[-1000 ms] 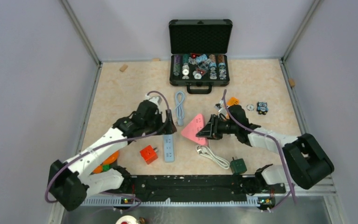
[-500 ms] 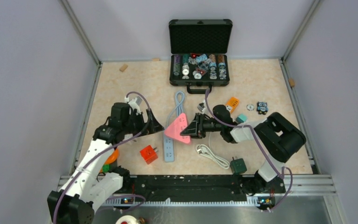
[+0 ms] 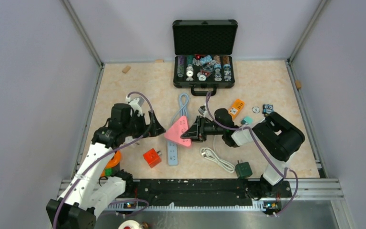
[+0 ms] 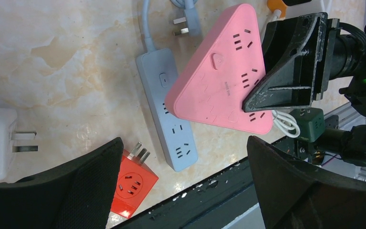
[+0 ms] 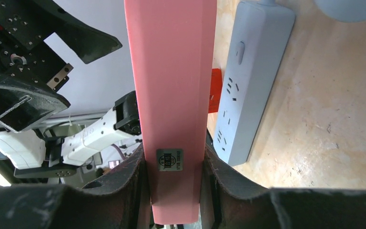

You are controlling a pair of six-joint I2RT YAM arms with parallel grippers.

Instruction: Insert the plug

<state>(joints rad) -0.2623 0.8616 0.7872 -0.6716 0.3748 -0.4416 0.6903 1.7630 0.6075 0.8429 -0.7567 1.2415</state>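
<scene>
Under pink socket block [image 3: 178,129] — grey strip [image 3: 172,155], seemingly part-hidden.

The left arm [image 3: 89,164] and right arm [image 3: 242,137] share one build: white shells between bulky black joints; a purple cable [image 3: 146,101] loops off each wrist toward twelve o'clock; the left pincer [image 4: 185,143] has matte black, finely textured fingers [image 4: 76,191]; the right pincer [image 4: 262,93] shows ribbed black triangular plates with small screws.

The triangular socket block [image 3: 177,131] hangs partly over the long power strip [image 3: 172,154], the cube adapter [image 3: 151,157] just left.
</scene>
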